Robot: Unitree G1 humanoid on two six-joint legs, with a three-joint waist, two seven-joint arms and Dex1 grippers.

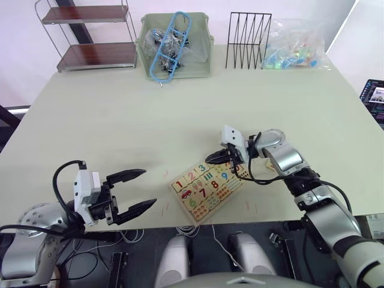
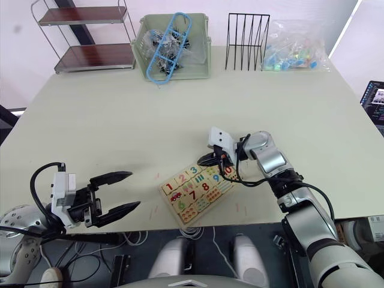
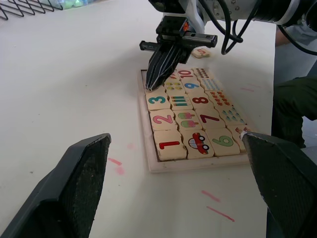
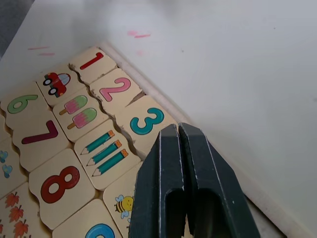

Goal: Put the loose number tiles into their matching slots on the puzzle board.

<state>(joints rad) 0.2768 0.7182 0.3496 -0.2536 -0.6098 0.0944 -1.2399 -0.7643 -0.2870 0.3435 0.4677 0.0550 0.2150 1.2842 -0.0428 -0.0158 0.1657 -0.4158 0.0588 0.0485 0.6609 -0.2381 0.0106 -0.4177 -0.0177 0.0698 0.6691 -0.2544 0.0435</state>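
Currently right gripper (image 4: 178,130) fingers pressed together, tips on the puzzle board (image 1: 206,190) at the 4 slot, beside tile 3 (image 4: 146,121). Left gripper (image 1: 137,191) spread wide, at the board's 9 o'clock.

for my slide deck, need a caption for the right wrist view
Shut right pincer poised over the puzzle board beside seated tiles 1, 2 and 3.

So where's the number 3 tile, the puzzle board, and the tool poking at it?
Number 3 tile (image 4: 146,120), right wrist view, on the teal digit.
Puzzle board (image 3: 150,157), left wrist view, on its raised rim.
Right tool (image 3: 157,79), left wrist view, near its closed fingertips.
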